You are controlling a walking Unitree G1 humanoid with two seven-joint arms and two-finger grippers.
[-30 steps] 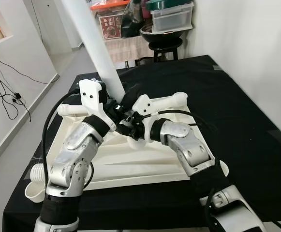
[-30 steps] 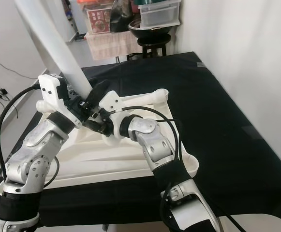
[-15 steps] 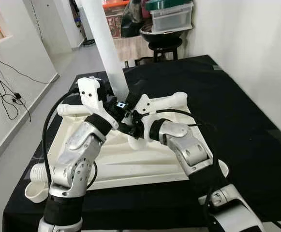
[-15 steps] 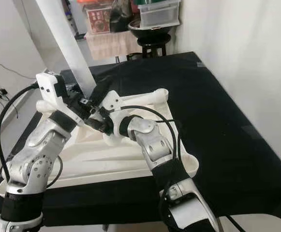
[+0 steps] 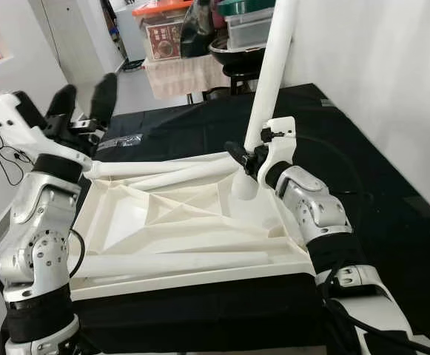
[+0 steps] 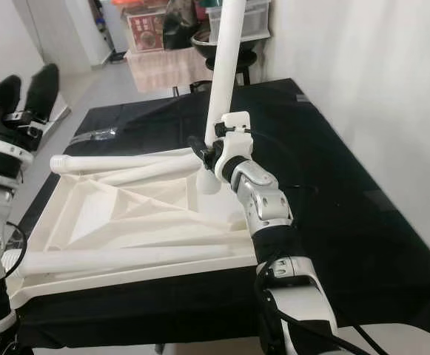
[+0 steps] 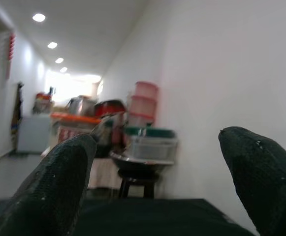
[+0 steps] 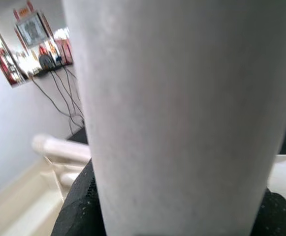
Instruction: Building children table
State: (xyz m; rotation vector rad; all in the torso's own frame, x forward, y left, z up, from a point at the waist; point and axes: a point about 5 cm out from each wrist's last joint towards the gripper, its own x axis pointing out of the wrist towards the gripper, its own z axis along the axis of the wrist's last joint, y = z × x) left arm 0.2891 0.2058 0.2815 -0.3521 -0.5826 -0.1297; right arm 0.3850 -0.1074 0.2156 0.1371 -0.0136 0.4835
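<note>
1. White table leg (image 5: 268,81): nearly upright, foot at the tabletop's far right corner, clamped low by the right hand (image 5: 246,157).
2. White tabletop (image 5: 163,222): upside down on the surface, ribbed underside up; loose legs (image 5: 177,260) lie along its near and far edges.
3. Right arm: forearm reaching toward 12 o'clock from the near right.
4. Left hand (image 5: 83,103): raised at 10 o'clock, clear of the parts, fingers (image 7: 59,182) spread apart, holding nothing.
5. Surface (image 5: 363,170): black cloth.
6. Room: white wall at 3 o'clock; stool (image 5: 240,70) with stacked containers at 12 o'clock.
</note>
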